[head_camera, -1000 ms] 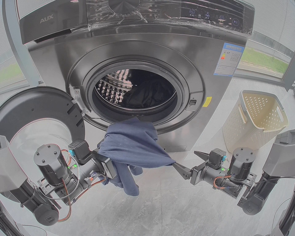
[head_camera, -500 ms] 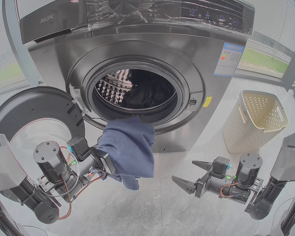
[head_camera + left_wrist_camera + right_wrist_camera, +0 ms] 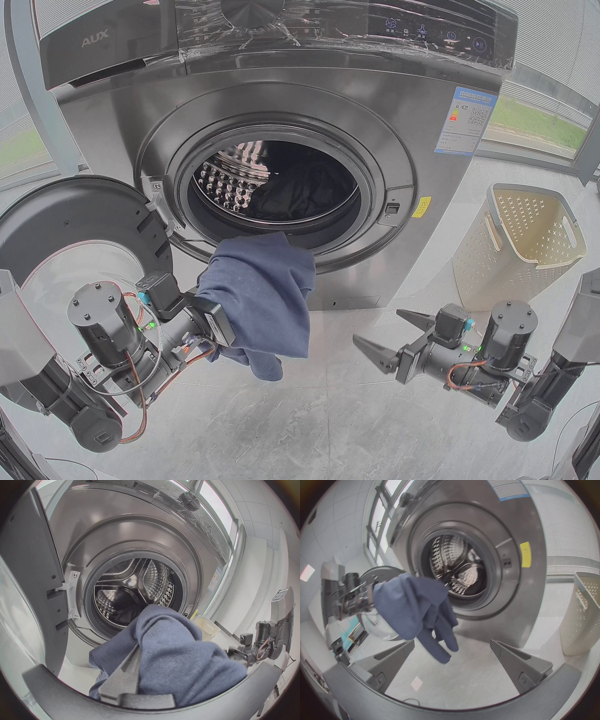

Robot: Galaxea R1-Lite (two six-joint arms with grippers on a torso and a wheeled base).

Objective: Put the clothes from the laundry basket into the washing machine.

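Laundry room, washing machine [image 3: 387, 106], laundry basket [image 3: 487, 262], pale tiled floor [image 3: 350, 425]

Round my workplace: floor, window, post, wall.
The grey marbled tile floor [image 3: 350, 425] runs back to a window [image 3: 562, 134] at its far right, green grass [image 3: 528, 115] outside; a grey post [image 3: 39, 94] rises at its far left, a pale slatted wall outside behind it.

Garment [image 3: 262, 294] before machine [image 3: 250, 94], clothes [image 3: 300, 187] seemingly inside; basket [image 3: 487, 262] right.

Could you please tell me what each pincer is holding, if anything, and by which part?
The left pincer grips the blue garment by a bunched fold; which part of it cannot be told. The right pincer is open, holding nothing.
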